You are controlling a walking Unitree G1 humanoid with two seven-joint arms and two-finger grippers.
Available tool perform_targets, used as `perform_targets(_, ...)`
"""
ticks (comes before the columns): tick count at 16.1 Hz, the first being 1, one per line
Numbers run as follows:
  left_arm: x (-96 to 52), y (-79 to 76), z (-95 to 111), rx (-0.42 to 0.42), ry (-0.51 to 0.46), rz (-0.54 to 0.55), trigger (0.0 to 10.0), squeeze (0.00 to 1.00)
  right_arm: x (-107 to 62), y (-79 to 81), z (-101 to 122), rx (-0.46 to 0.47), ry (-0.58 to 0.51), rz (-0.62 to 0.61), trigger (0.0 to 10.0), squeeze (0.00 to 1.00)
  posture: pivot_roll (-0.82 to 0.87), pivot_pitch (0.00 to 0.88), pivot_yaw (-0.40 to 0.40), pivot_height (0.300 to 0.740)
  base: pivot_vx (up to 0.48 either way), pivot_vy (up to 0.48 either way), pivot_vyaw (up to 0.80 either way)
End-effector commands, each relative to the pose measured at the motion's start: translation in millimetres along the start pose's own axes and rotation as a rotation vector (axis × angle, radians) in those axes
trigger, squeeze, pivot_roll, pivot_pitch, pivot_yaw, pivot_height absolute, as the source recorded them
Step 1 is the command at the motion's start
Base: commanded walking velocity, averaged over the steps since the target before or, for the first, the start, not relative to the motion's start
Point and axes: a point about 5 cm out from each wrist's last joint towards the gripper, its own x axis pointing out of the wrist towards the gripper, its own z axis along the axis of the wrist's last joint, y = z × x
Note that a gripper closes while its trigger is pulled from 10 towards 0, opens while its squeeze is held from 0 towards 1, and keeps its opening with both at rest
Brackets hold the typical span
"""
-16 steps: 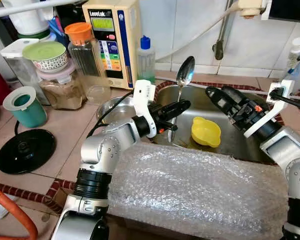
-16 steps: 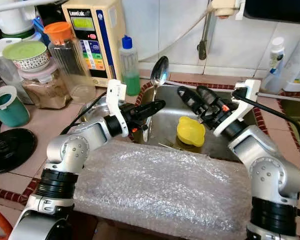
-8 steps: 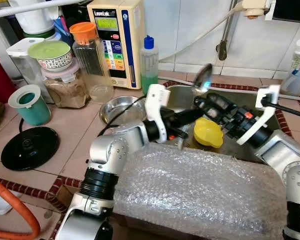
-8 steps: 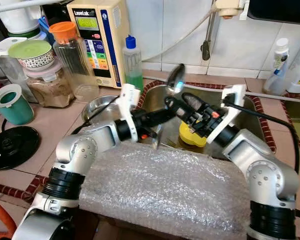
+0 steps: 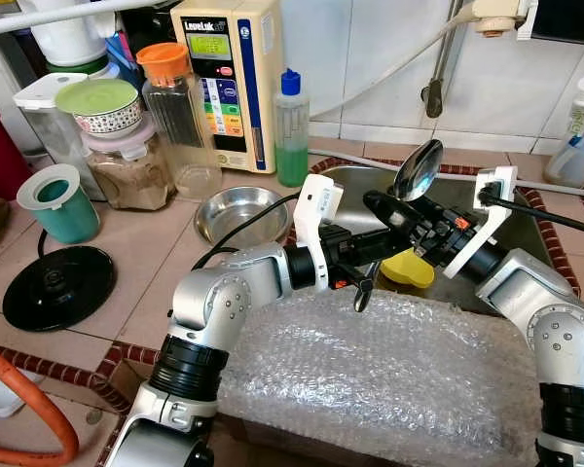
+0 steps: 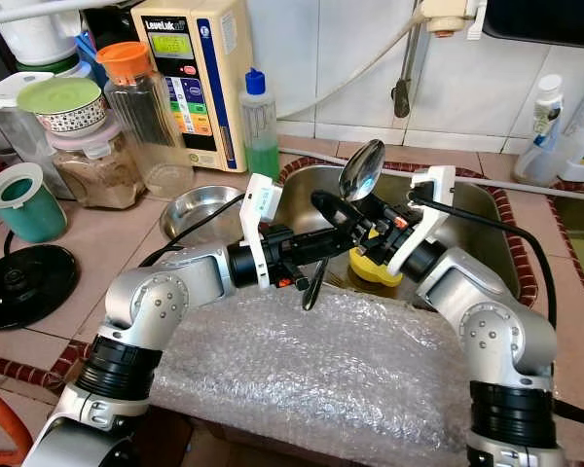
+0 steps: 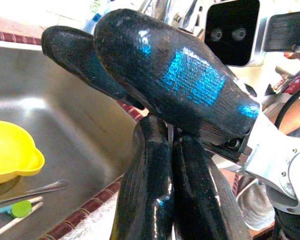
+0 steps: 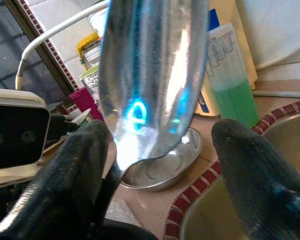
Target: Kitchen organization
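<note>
A steel spoon [image 5: 416,171] stands tilted over the near rim of the sink [image 5: 347,181], bowl end up and handle end pointing down at the bubble wrap. My left gripper [image 5: 378,245] is shut on its handle. My right gripper [image 5: 389,216] reaches in from the right and is open, one finger on each side of the spoon just below its bowl [image 8: 150,75]. The left wrist view has my shut fingers [image 7: 155,200] under the right gripper's two fingers. A yellow bowl [image 5: 410,269] lies in the sink behind the grippers, with thin utensils [image 7: 25,192] beside it.
Bubble wrap [image 5: 370,379] covers the counter's front edge below both arms. An empty steel bowl [image 5: 239,210] sits left of the sink. Behind it stand a green soap bottle [image 5: 292,131], a water unit [image 5: 229,78] and jars [image 5: 175,112]. A teal cup [image 5: 54,204] and black lid [image 5: 54,287] lie far left.
My right gripper has come in from the right and now brackets the spoon with open fingers. The left gripper carried the spoon rightward, and the spoon now leans to the right.
</note>
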Motion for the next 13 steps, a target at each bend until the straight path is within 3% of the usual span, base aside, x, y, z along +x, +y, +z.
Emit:
perform_targets(1,-0.5,-5.3,6,0.027,-0.008,-0.038,0.3,0.0,-4.4,-14.1,6,-0.012,-0.027,-0.097,0.0,0.0,0.01,0.0,0.063,0.74,0.0,0.0,0.0)
perform_targets(9,0.8,-2.5,14,-0.001,-0.036,-0.071,0.0,0.0,-13.0,-27.7,18,0.032,-0.092,-0.198,0.0,0.0,-0.02,0.0,0.073,0.74,0.0,0.0,0.0)
perform_targets(10,0.2,-4.1,12,-0.026,-0.035,-0.092,0.4,0.0,-15.2,-28.9,18,0.039,-0.096,-0.209,0.0,0.0,-0.03,0.0,0.074,0.74,0.0,0.0,0.0)
perform_targets(11,0.0,-3.9,10,-0.039,-0.033,-0.097,1.6,0.0,-17.0,-28.9,18,0.047,-0.101,-0.21,0.0,0.0,-0.03,0.0,0.074,0.74,0.0,0.0,0.0)
perform_targets(13,-0.8,-3.8,8,-0.064,-0.035,-0.12,3.1,0.0,-20.7,-30.4,20,0.054,-0.108,-0.223,0.0,0.0,-0.03,0.0,0.074,0.74,0.0,0.0,0.0)
